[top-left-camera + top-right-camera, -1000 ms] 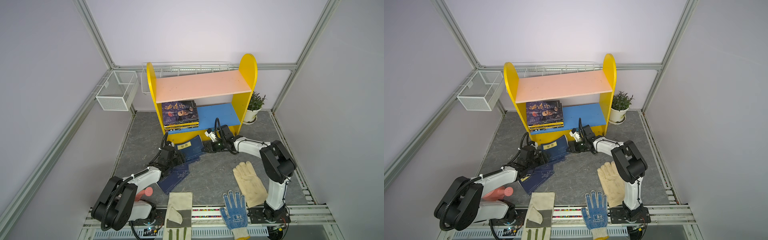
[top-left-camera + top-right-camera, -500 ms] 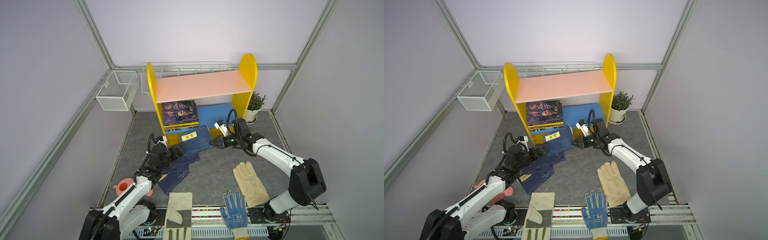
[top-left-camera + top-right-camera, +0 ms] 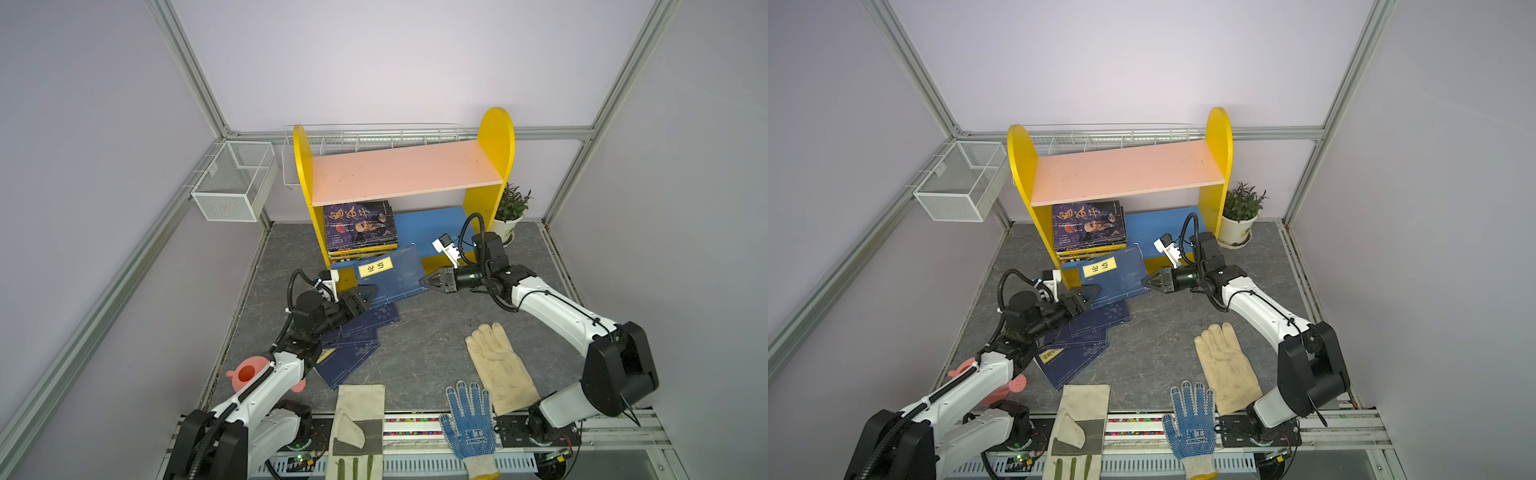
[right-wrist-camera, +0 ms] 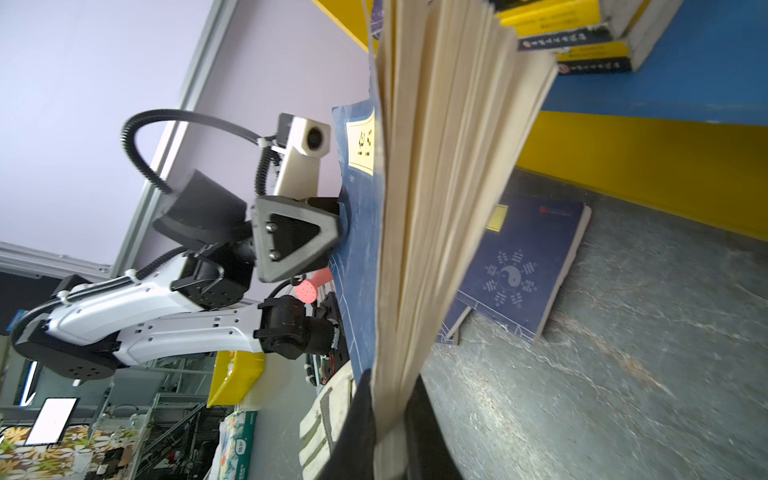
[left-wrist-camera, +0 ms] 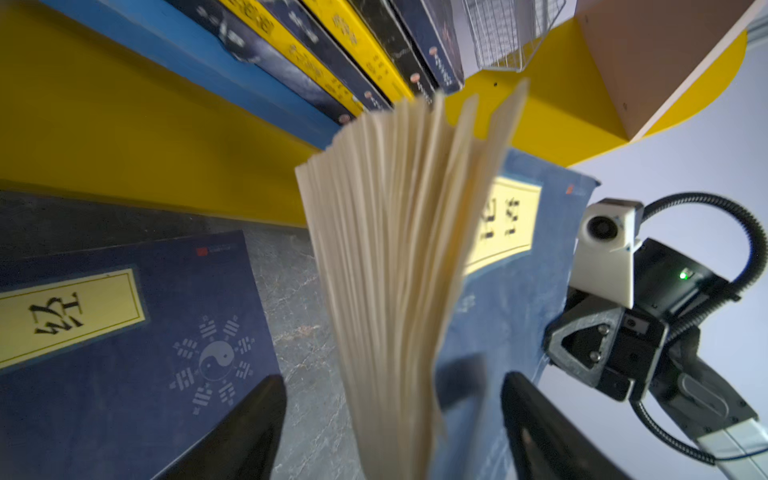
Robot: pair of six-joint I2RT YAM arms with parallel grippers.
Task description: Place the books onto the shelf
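Observation:
My right gripper point(image 4: 388, 419) is shut on one side of a navy book with a yellow label point(image 3: 390, 272) point(image 3: 1113, 274), holding it tilted above the floor in front of the shelf point(image 3: 403, 170) point(image 3: 1125, 170). Its pages point(image 5: 399, 249) fan out. My left gripper point(image 3: 365, 295) point(image 5: 390, 424) is open, its fingers point(image 5: 245, 428) standing apart on either side of the book's opposite edge. A stack of books point(image 3: 359, 226) point(image 3: 1088, 224) lies on the blue lower board. More navy books point(image 3: 353, 336) point(image 3: 1079, 340) lie on the floor below my left arm.
Three work gloves lie near the front edge: a cream one point(image 3: 498, 365), a blue-dotted one point(image 3: 471, 419) and a grey-patched one point(image 3: 359, 419). A potted plant point(image 3: 511, 208) stands right of the shelf, a wire basket point(image 3: 232, 183) hangs at the left, and a pink object point(image 3: 247, 372) sits under my left arm.
The right gripper lifted the labelled book off the floor pile and carried it toward the shelf. The left gripper followed and opened around its other edge.

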